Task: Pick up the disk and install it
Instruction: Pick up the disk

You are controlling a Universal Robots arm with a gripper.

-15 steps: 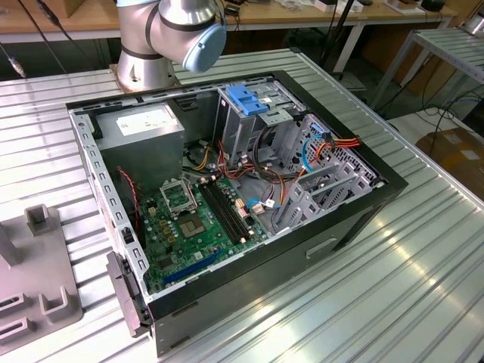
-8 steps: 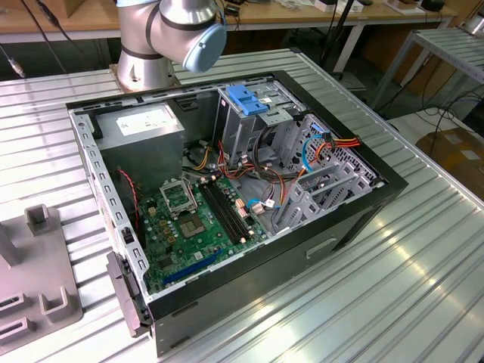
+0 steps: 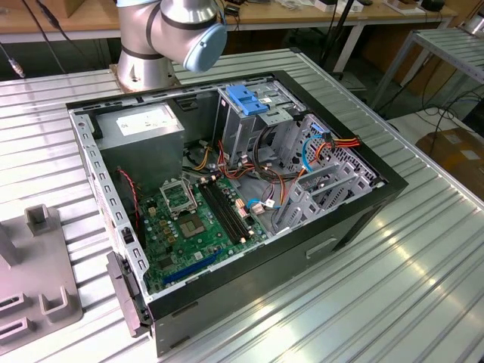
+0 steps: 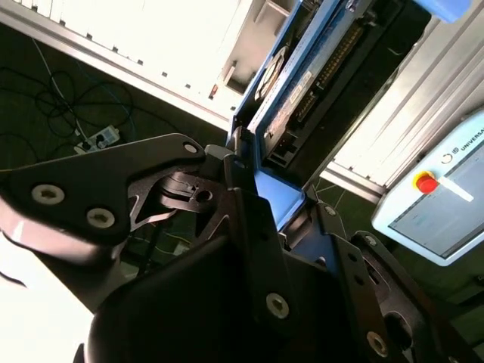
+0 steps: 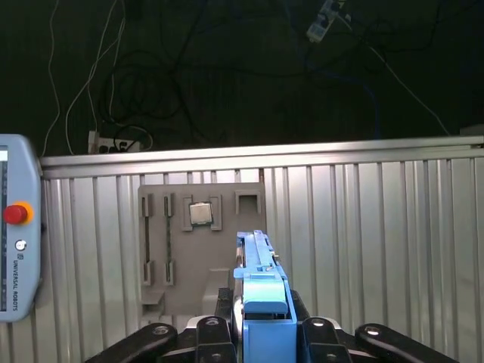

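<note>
In both wrist views my gripper (image 5: 262, 330) is shut on the disk (image 5: 259, 266), held up in the air. In the first wrist view the disk appears edge-on, its blue rail and end tab standing up between the black fingers (image 5: 210, 331). The second wrist view shows the disk (image 4: 293, 89) from the side, dark with a pale strip, and its blue tab clamped in my gripper (image 4: 266, 198). In the exterior view the open computer case (image 3: 355, 219) lies on the table, with a metal drive cage (image 3: 249, 125) under a blue bracket (image 3: 246, 98).
A grey power-supply box (image 3: 144, 125) and a green motherboard (image 3: 193, 223) sit inside the case. The arm's base (image 3: 151, 45) stands behind it. A grey fixture plate (image 5: 200, 249) holding a small chip lies on the ribbed table. A teach pendant (image 5: 15, 249) rests beside it.
</note>
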